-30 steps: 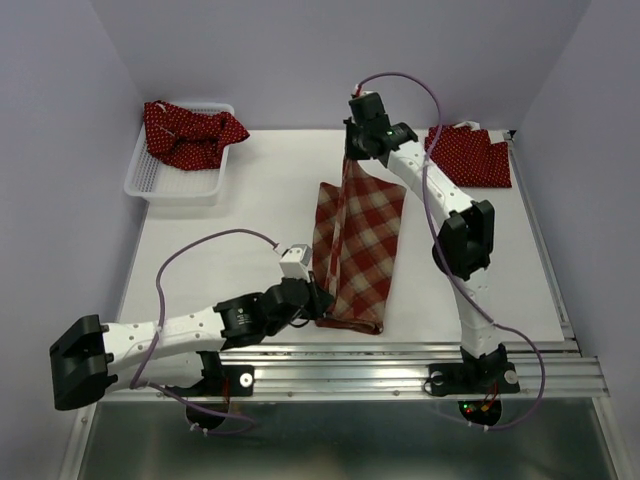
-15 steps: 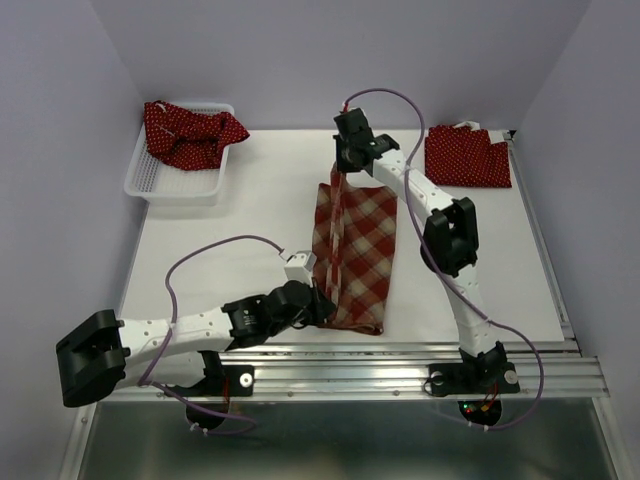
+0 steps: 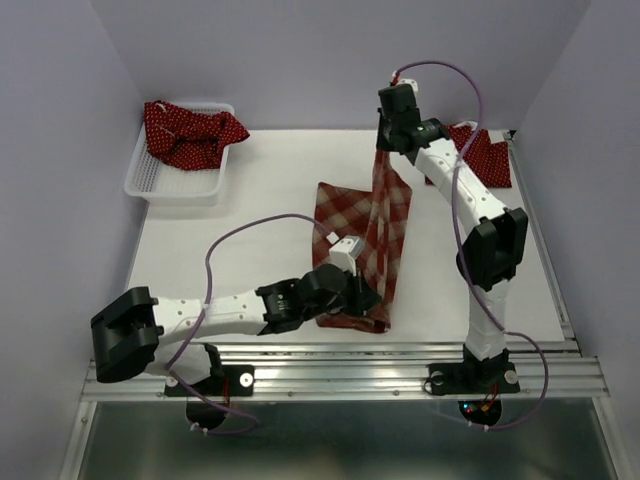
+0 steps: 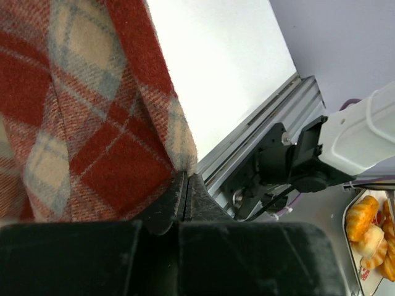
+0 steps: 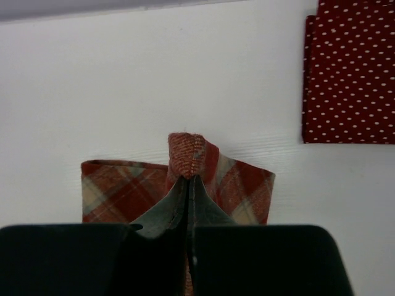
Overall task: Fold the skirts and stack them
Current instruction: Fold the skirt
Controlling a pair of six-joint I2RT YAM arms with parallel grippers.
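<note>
The left end effector (image 4: 187,185) is clamped on the plaid skirt (image 3: 343,208). Its two dark fingers are pressed together, and a near corner of the red-and-tan cloth is pinched between them. This corner is held up in the air, close to the near edge of the desk (image 3: 250,170). A metal rail (image 3: 400,372) is seen just past that edge.

The right end effector (image 5: 187,180) is clamped on the same skirt too. Its fingers are shut, and a little bump of plaid cloth is seen poking out past the tips. This far corner is held up above the desk. A strip of cloth is stretched from the higher end effector down to the lower one. The rest of the plaid skirt is spread flat in the middle of the desk, to the left of the lifted strip.

A folded dotted skirt (image 5: 349,74) is laid flat at the far right of the desk. It is dark red with tiny white dots. It is set apart from the plaid skirt, with bare white desk between them. From above, part of it is hidden by the right arm.

A second dotted skirt (image 3: 190,132) is bunched up in a white basket (image 3: 165,190) at the far left corner of the desk. One end of it is draped over the basket's right rim.
</note>
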